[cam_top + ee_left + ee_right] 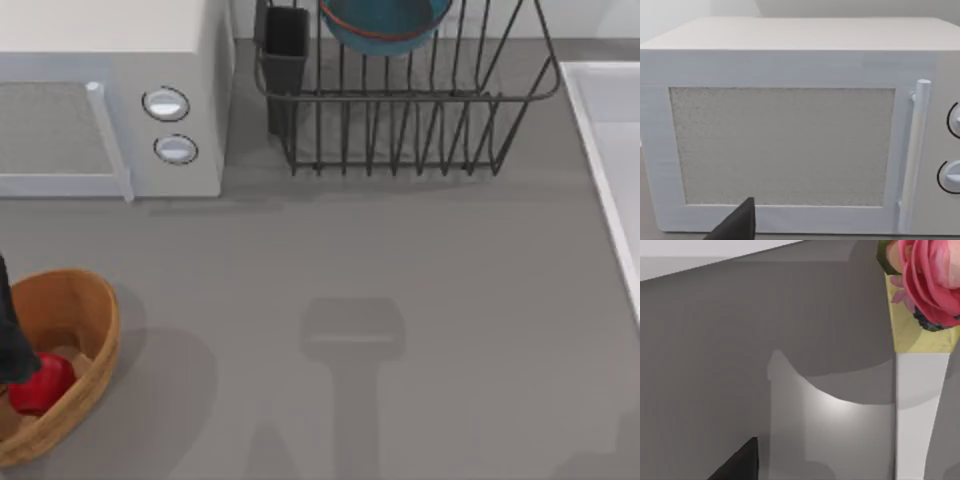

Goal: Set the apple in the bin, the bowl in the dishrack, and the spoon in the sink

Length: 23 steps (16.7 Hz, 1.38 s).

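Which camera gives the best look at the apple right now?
The top view. There the apple lies inside the bin at the table's left edge, partly covered by a dark part of the left arm. The left wrist view faces the microwave; the right wrist view faces grey surfaces and a flower picture.

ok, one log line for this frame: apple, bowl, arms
apple: in bin | bowl: in dishrack | left arm: at bin, top view's left edge | sink: right edge
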### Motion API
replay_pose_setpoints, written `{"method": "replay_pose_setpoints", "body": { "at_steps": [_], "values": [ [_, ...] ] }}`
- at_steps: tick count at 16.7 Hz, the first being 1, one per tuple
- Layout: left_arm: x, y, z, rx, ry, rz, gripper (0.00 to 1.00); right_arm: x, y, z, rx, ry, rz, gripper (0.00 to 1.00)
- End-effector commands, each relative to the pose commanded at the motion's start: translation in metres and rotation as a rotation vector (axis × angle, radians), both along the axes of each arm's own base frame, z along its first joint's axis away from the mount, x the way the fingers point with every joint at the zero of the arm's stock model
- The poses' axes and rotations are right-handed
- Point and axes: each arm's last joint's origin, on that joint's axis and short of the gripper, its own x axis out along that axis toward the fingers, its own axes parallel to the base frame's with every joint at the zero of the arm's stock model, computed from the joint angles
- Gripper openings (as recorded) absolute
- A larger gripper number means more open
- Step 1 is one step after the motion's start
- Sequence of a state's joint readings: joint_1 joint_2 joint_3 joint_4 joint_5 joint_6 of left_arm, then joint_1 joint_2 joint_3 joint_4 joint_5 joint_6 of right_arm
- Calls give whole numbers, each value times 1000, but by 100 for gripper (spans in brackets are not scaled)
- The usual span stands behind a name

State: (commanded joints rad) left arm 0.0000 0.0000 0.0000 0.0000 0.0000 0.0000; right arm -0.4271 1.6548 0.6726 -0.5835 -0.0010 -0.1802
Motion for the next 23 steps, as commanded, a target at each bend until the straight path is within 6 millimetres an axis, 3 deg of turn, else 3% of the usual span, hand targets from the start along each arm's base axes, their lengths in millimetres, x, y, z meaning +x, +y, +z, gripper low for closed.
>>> {"method": "replay_pose_setpoints", "body": {
  "at_steps": [13, 21, 22, 23],
  "values": [
    [0, 0, 0, 0, 0, 0, 100, 0, 0, 0, 0, 0, 0, 2],
    [0, 0, 0, 0, 0, 0, 100, 0, 0, 0, 0, 0, 0, 0],
    [0, 0, 0, 0, 0, 0, 100, 2, -1, 22, -9, -36, 0, 0],
    [0, 0, 0, 0, 0, 0, 100, 2, -1, 22, -9, -37, 0, 0]
  ]
}}
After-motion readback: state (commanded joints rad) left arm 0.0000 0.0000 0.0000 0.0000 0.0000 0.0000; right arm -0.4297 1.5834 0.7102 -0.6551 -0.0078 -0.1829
